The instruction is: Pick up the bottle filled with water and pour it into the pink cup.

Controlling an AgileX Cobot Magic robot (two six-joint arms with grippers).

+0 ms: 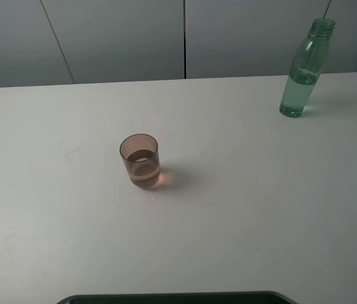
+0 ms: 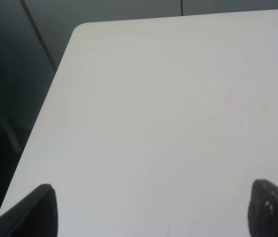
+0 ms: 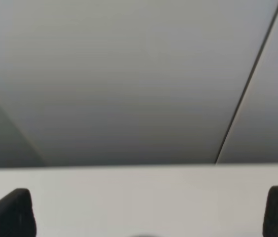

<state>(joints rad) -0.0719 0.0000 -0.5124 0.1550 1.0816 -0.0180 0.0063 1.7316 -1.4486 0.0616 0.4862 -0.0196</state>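
Note:
The green-tinted bottle (image 1: 304,73) stands upright, uncapped, at the far right of the white table (image 1: 242,209), with water in its lower half. The pink cup (image 1: 140,159) stands left of the table's middle and holds some water. Neither gripper shows in the exterior high view. My left gripper (image 2: 151,212) is open and empty over bare table near a rounded corner. My right gripper (image 3: 149,212) is open and empty, its black fingertips (image 3: 16,212) wide apart, facing the table's far edge and the grey wall. Neither wrist view shows the bottle or the cup.
Grey wall panels (image 1: 185,38) stand behind the table. A dark rim (image 1: 178,297) shows at the near edge in the exterior high view. The table's left edge and rounded corner (image 2: 77,29) show in the left wrist view, with dark floor beyond.

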